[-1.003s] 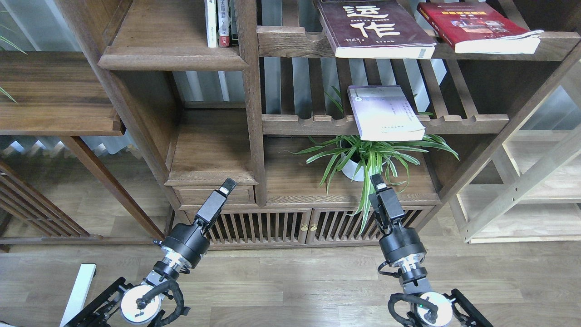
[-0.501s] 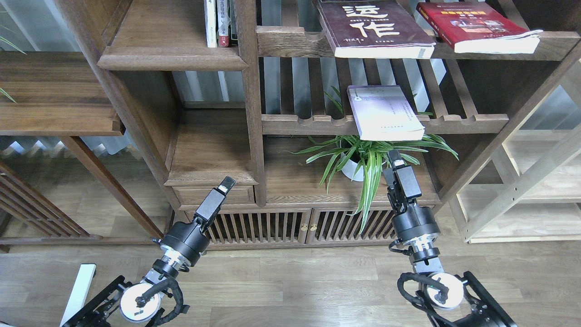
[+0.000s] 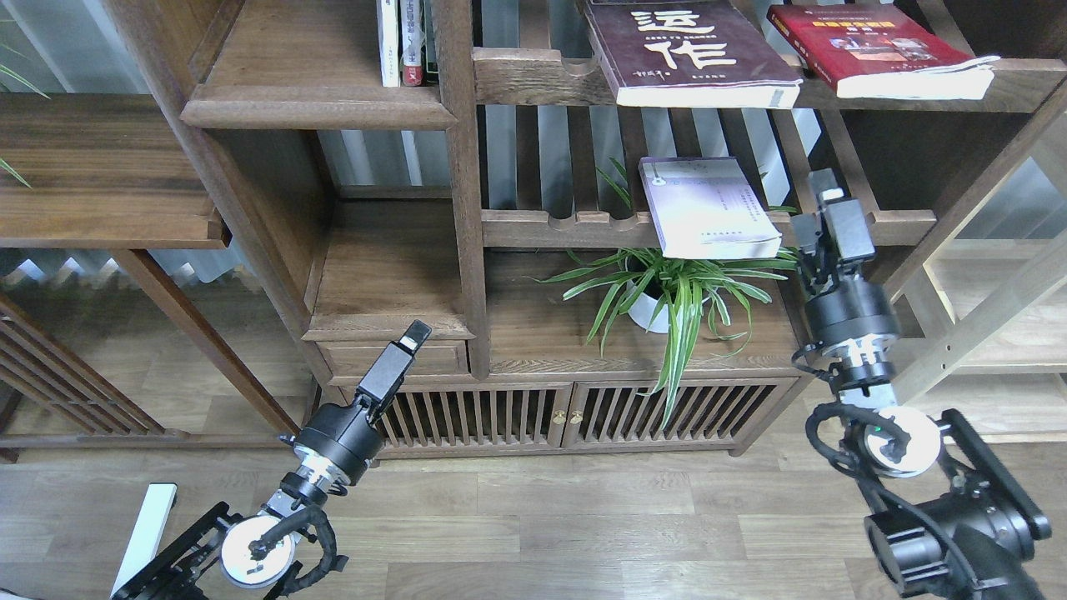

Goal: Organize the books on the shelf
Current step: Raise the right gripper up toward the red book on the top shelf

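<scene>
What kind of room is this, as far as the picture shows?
Probably a study or living room, possibly a staged one. A dark wooden bookcase holds books such as the maroon book, a potted spider plant stands in it, and the floor is wood planks.

Filling most of the view: a dark-brown wooden bookcase [image 3: 454, 208] with slatted racks [image 3: 708, 225] and a low cabinet with slatted doors [image 3: 567, 414]. Sitting on the cabinet top, a green spider plant [image 3: 679, 292] in a white pot. Running beneath, a grey-brown plank floor [image 3: 533, 517]. Standing at right, a light pine frame [image 3: 984, 325]. Showing through the gaps behind, a grey-blue curtain [image 3: 50, 42], daylight falling evenly.
</scene>
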